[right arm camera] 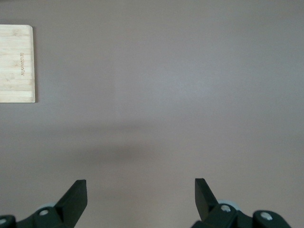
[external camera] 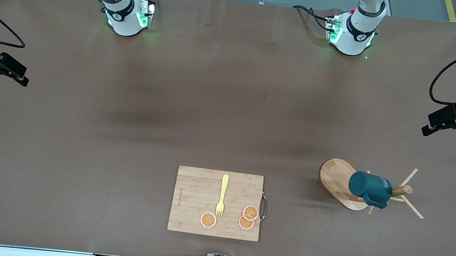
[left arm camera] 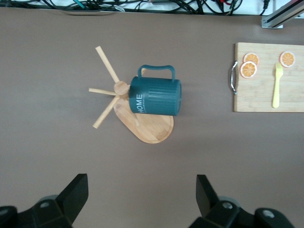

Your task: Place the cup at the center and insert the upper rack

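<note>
The dark teal cup [external camera: 370, 189] [left arm camera: 156, 96] hangs on the light wooden upper rack [external camera: 335, 178] [left arm camera: 148, 127], toward the left arm's end of the table. The rack's post and thin pegs point toward that end and look tipped. My left gripper [external camera: 441, 129] [left arm camera: 142, 190] hovers open over bare table at that end, well apart from the rack, with nothing between its fingers. My right gripper [external camera: 7, 77] [right arm camera: 141, 192] hangs open and empty over bare table at the right arm's end, and that arm waits.
A bamboo cutting board [external camera: 196, 192] [left arm camera: 259, 97] [right arm camera: 16, 64] with a metal handle lies near the table's front edge, mid-table. It carries a yellow fork [external camera: 222, 195] and three orange slices [external camera: 250, 213]. Brown table surface spreads between the arms.
</note>
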{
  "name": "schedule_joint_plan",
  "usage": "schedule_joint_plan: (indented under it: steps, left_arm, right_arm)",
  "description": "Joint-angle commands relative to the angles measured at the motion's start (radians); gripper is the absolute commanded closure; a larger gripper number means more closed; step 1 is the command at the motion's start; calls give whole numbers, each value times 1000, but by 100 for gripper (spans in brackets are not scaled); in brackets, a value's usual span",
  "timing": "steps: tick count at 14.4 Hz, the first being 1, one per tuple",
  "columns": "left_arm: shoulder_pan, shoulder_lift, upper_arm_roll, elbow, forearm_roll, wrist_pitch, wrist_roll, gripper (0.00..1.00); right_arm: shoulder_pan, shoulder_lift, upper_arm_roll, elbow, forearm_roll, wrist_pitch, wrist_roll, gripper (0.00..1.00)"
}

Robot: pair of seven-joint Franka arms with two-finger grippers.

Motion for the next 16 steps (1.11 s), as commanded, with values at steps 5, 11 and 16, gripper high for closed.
schedule_joint_plan:
  steps: [5,11,16]
  left_arm:
    - [28,-114,-14,-83,24,7,23,0]
    - [-9,-127,9,-94,21,5,24,0]
    - [-213,-127,217,-79,13,10,24,0]
  right_arm:
    - [-2,-12,1,-2,-9,-3,-5,0]
    - [-4,-13,1,-2,-9,-3,-5,0]
    - [-4,-13,1,-2,-9,-3,-6,0]
